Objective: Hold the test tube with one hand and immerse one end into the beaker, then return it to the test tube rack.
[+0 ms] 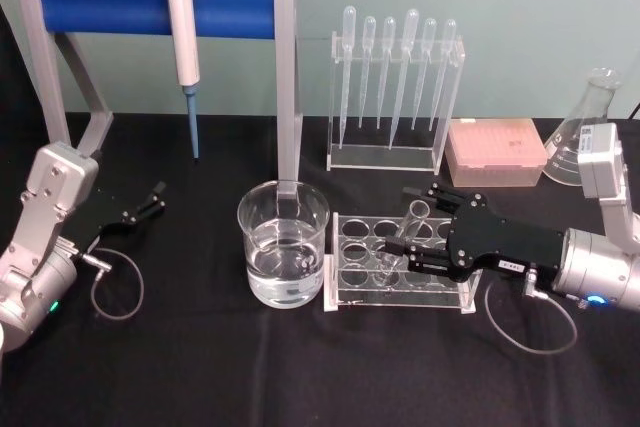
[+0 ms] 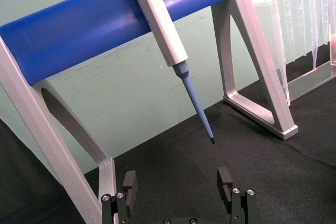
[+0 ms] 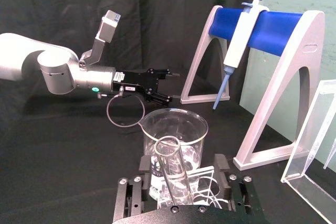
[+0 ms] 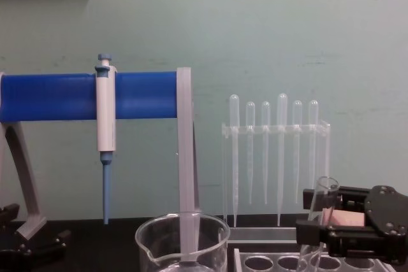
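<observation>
**glass tube between spread fingers, not yet pinched**

glass sits between the fingers [image 3: 221, 165] of the right gripper [image 1: 410, 229]. they are spread, one on each side of the tube [image 1: 402, 239], and the right wrist view shows a thin gap at each side, so nothing is gripped. the tube has its foot in a hole of the rack [image 1: 345, 299] and its rim leans to the robot's right, toward the gripper's palm. its long axis runs near upright and crosses the line between the fingers, so a plain close should catch it below the rim.

the lift probably needs to follow that lean until the foot clears the rack. the beaker [image 1: 250, 257] stands just beside the rack on the robot's left, on the far side of the tube from the gripper. it holds clear liquid, so the carry looks short and leftward.

the left gripper [image 1: 150, 197] rests well apart on the left near the pipette stand [image 1: 285, 67], fingers apart and holding nothing. the right arm is much the nearer.
</observation>
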`<action>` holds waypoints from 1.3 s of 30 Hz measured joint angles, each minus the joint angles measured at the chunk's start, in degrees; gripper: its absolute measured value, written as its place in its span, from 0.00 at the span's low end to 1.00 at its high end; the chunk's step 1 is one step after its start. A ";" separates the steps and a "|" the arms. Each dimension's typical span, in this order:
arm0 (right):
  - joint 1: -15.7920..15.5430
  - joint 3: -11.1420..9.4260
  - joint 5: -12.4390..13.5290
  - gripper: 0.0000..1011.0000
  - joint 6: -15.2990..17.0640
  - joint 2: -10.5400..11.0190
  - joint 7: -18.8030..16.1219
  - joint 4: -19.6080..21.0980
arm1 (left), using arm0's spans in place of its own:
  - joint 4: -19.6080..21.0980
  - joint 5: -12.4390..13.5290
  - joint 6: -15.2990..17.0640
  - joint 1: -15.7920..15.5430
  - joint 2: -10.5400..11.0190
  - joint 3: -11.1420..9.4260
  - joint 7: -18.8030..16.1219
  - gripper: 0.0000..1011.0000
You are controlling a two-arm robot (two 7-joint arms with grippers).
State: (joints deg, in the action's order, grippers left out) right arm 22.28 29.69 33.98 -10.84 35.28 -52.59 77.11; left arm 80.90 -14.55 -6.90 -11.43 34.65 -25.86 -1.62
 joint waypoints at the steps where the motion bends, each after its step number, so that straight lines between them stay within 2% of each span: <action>1: 0.00 0.00 0.00 0.74 0.00 0.00 0.01 0.01 | 0.00 0.00 0.00 0.00 0.00 0.00 0.00 0.99; 3: -0.01 -0.01 0.01 0.70 0.00 0.01 0.01 0.02 | 0.00 0.00 0.00 0.00 0.00 0.00 0.00 0.99; 11: -0.05 -0.05 0.06 0.42 0.00 0.05 0.05 0.08 | 0.00 0.00 0.00 0.00 0.00 0.00 0.00 0.99; 13: -0.06 -0.06 0.06 0.39 0.00 0.06 0.06 0.09 | 0.00 0.00 0.00 0.00 0.00 0.00 0.00 0.99; 16: -0.08 -0.08 0.07 0.26 -0.01 0.07 0.09 0.10 | 0.00 0.00 0.00 0.00 0.00 0.00 0.00 0.99; 19: -0.08 -0.09 0.07 0.23 -0.01 0.08 0.11 0.10 | 0.00 0.00 0.00 0.00 0.00 0.00 0.00 0.99; 31: 0.33 0.14 -0.78 0.23 0.35 0.81 0.74 1.14 | 0.00 0.00 0.00 0.00 0.00 0.00 0.00 0.99; 36: 1.79 0.19 -0.75 0.23 2.46 1.96 0.74 3.19 | 0.00 0.00 0.00 0.00 0.00 0.00 0.00 0.99; 39: 3.24 0.17 -0.04 0.23 5.40 2.91 0.72 5.40 | 0.00 0.00 0.00 0.00 0.00 0.00 0.00 0.99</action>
State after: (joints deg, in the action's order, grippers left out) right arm 25.52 29.86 33.94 -5.44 38.20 -51.87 82.51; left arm 80.90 -14.55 -6.91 -11.43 34.65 -25.86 -1.62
